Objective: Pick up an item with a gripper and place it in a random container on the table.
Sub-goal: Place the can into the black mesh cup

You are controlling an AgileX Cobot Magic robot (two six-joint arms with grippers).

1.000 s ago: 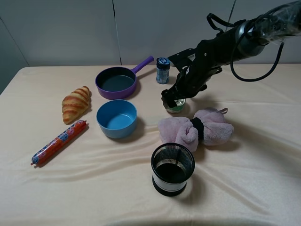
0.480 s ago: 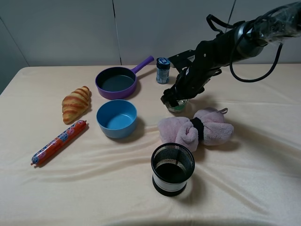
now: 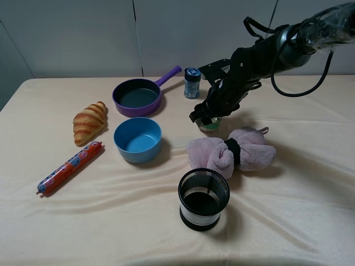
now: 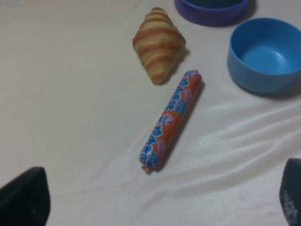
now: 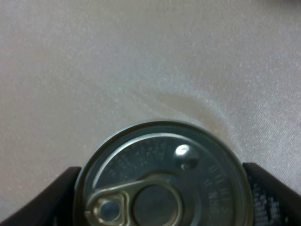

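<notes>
The tin can [image 3: 210, 124], green-labelled with a silver pull-tab lid, sits between the jaws of my right gripper [image 3: 206, 118], behind the pink cloth on the cream table [image 3: 299, 210]. In the right wrist view the can's lid [image 5: 162, 183] fills the space between the two black fingers [image 5: 56, 197], which touch its sides. The black wire-mesh container [image 3: 203, 198] stands upright and empty near the table's front, well in front of the can. My left gripper [image 4: 155, 202] is open and empty above the table near the sausage; it is out of the exterior view.
A purple pan [image 3: 137, 96] and a blue-capped jar [image 3: 192, 82] stand at the back. A blue bowl [image 3: 138, 139], a croissant [image 3: 90, 122] and a red sausage [image 3: 70, 167] lie on the left. A pink cloth bundle [image 3: 230, 151] lies between can and container.
My right gripper has closed on the can between its fingers. Nothing else has moved.
</notes>
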